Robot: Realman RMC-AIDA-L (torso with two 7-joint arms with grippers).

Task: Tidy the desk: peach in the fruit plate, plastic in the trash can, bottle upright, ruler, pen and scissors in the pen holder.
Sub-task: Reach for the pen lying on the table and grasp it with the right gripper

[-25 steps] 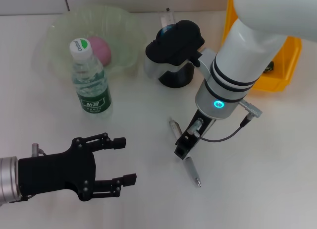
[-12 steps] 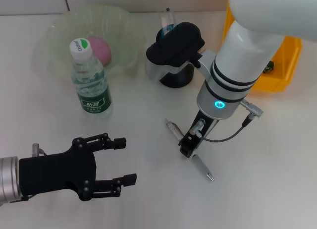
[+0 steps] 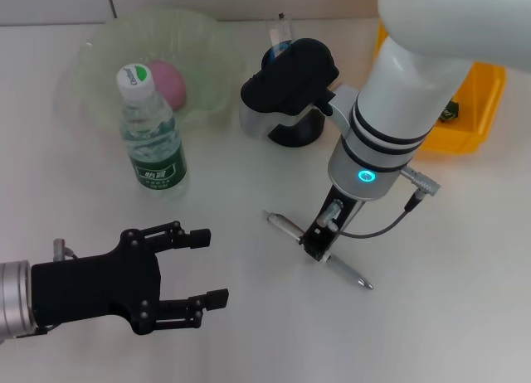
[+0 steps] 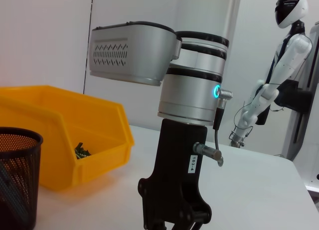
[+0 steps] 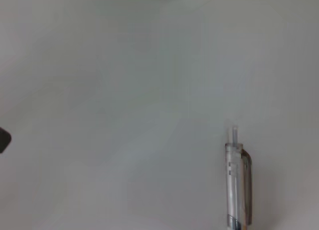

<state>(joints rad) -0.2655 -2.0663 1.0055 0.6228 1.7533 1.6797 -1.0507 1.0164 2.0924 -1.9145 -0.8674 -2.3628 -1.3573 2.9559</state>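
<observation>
Pen (image 3: 319, 250) flat on tabletop (image 3: 448, 300), long axis diagonal, tip toward robot's right. Right gripper (image 3: 316, 248) directly over pen midsection, touching; fingers closing. Left gripper (image 3: 192, 278) released, well apart, idle.

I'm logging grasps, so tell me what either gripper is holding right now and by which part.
The right gripper is closing on the pen around its middle, on the table. The left gripper is open, holding nothing.
</observation>
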